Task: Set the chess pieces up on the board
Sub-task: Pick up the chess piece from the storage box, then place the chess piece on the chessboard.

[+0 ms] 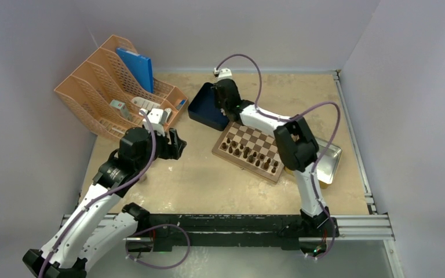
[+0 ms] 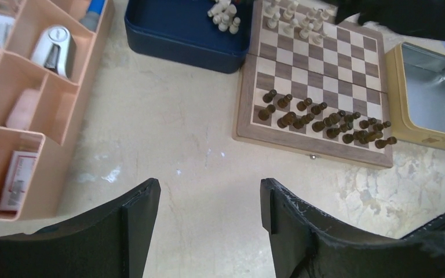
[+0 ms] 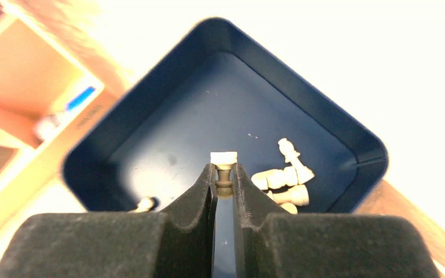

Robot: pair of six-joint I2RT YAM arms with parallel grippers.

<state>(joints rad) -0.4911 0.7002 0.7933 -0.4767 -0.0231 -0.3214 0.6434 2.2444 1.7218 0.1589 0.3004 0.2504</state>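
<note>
R tool (image 3: 223, 180) pinches one cream chess piece (image 3: 223, 158) over the dark blue tray (image 3: 208, 98) beside the board (image 2: 318, 69), while L tool (image 2: 208, 202) hangs spread above the counter (image 2: 174, 139).

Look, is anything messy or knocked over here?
Yes. The dark pieces along the near edge of the board stand upright in two orderly rows, but several cream pieces lie flat in a heap in the blue tray.
</note>
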